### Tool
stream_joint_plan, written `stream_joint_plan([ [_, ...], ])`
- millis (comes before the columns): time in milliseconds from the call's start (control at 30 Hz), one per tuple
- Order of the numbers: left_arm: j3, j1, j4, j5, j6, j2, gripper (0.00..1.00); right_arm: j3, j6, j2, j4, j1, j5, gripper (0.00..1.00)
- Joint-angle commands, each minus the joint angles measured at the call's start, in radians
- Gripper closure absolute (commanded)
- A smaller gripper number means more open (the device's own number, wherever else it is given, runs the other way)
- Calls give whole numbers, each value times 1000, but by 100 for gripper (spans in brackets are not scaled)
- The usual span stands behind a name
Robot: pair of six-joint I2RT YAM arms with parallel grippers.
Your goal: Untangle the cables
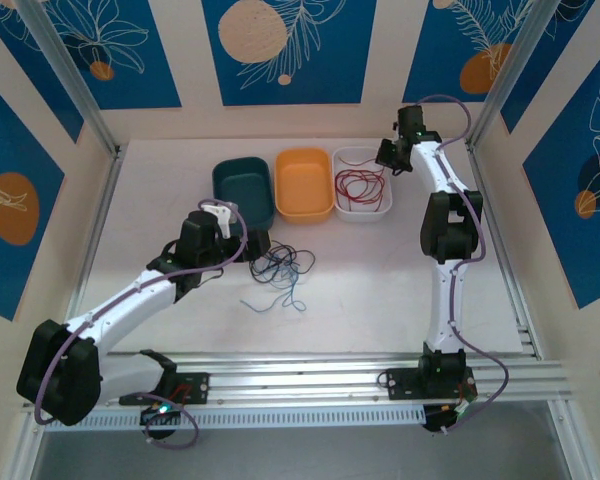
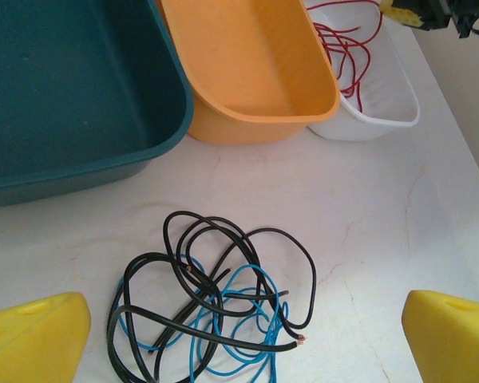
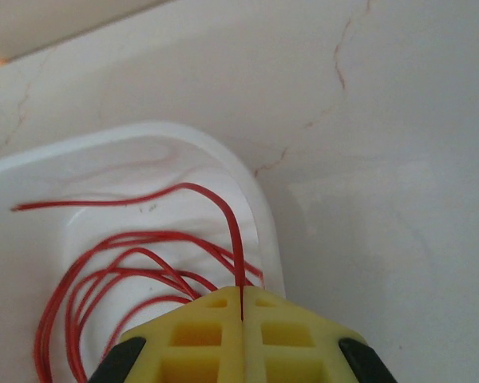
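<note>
Starting nearest the bases, find the left gripper [image 2: 241, 335]. It is spread wide, holds nothing and is poised over the black and blue cables [image 2: 211, 307]. These lie knotted on the table [image 1: 380, 290], on the near side of the orange bin [image 1: 303, 183]. To the left of the orange bin stands the teal bin [image 1: 243, 190], and to its right, touching it, the white bin [image 1: 364, 216]. Over the far right corner of the white bin, the right gripper [image 3: 241, 317] is clamped on one strand of the red cable [image 3: 144, 255]. The rest of that cable is coiled inside.

Expect these faults:
- If you close the left gripper on the middle of the knot, it will likely catch both colours and drag the whole bundle.
- If you raise the right arm before the jaws release, the red cable may be pulled back out.

The table is smooth, white and faintly veined, so loose cables will probably slide rather than hold. Beyond the orange bin, cream walls [image 1: 190, 60] carry blue leaf-patterned panels, framed by metal posts [image 1: 70, 80].
</note>
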Motion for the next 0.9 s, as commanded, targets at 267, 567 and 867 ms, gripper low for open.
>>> stream_joint_plan([
  [267, -12, 16, 39, 17, -2, -8, 0, -214, -19, -172, -26, 87, 115, 100],
  [567, -19, 15, 48, 27, -15, -11, 0, -314, 31, -225, -105, 130, 205, 100],
  [867, -18, 16, 68, 47, -29, 3, 0, -373, 77, -258, -173, 132, 130, 99],
])
